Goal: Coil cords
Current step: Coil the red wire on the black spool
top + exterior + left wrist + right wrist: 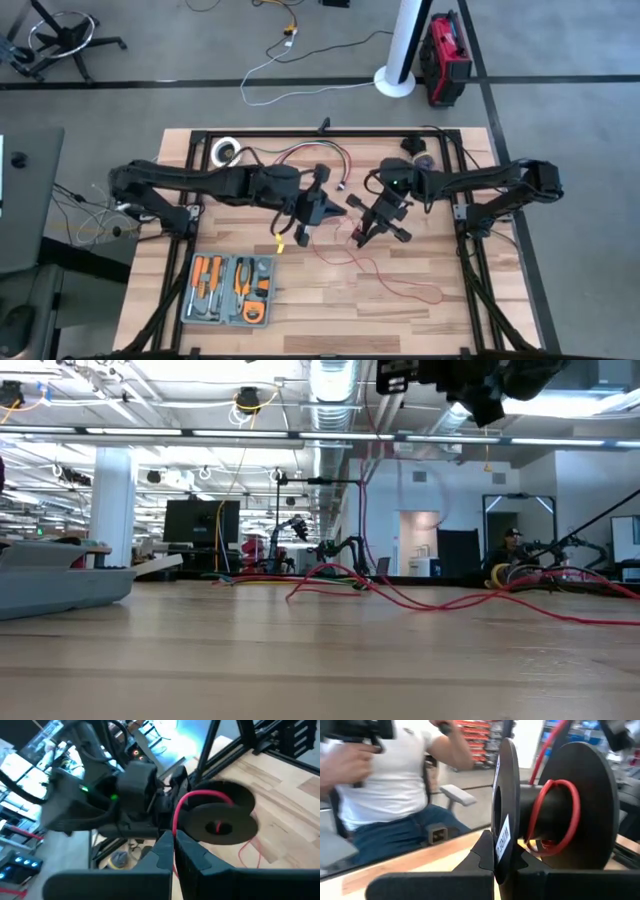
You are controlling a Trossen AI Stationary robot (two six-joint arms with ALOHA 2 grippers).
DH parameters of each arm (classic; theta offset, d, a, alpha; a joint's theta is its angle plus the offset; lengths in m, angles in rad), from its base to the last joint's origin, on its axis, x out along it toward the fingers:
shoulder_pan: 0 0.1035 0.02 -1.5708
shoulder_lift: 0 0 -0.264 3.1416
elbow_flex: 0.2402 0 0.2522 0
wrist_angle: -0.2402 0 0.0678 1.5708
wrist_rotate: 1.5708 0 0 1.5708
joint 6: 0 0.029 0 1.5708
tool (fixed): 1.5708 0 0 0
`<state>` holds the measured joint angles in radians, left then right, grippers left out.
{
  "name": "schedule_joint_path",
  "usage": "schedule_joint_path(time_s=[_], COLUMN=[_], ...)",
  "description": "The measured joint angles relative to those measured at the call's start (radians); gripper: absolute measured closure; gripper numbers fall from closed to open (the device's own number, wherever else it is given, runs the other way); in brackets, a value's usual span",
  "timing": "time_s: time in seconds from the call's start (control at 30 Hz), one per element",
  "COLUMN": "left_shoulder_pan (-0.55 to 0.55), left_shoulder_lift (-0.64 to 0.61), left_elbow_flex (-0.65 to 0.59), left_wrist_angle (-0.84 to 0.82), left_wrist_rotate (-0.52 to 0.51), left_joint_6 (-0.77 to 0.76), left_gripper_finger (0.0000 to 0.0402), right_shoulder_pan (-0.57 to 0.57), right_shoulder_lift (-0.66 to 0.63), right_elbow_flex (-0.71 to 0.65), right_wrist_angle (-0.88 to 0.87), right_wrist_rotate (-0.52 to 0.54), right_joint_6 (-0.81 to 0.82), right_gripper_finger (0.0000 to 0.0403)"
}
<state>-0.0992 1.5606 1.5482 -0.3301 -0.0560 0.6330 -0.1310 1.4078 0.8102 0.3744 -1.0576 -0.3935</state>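
Two hands winding red wire onto a black spool

The right hand point(506, 857) is clamping the spool point(580, 805) by one flange; the left hand point(175, 851) is pinching the red wire point(186, 802) just beside it, slack trailing over the surface point(400, 310) beneath.

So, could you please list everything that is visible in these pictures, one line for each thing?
red wire: one, red, trailing loose over the table's middle and up to the spool
spool: one, black, held above the table centre, one red turn around its core
tool case: one, grey, with orange-handled tools, near-left part of the table
tape roll: one, white, far-left corner
table: one, light wood with a black frame
white cable: one, on the floor beyond the table
person: one, white shirt and blue jeans, seated at the near side of the table
left gripper: shut on the red wire, near the centre
right gripper: shut on the spool's flange, near the centre
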Motion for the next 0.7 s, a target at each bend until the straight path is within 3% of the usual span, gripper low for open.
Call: schedule_joint_path(time_s=[0.5,0.7], left_shoulder_pan=[0.008,0.009], left_shoulder_lift=[0.130,0.125], left_elbow_flex=[-0.001,-0.001], left_wrist_angle=[0.078,0.061], left_wrist_rotate=[-0.007,-0.012], left_joint_6=[-0.042,-0.104], left_gripper_finger=[0.0401,0.0401], right_shoulder_pan=[0.054,0.050], right_shoulder_lift=[0.000,0.000], right_elbow_flex=[0.006,0.006], right_wrist_angle=[-0.018,-0.031], right_wrist_rotate=[-0.008,0.000], right_joint_6=[-0.004,-0.023], right_gripper_finger=[0.0403,0.0403])
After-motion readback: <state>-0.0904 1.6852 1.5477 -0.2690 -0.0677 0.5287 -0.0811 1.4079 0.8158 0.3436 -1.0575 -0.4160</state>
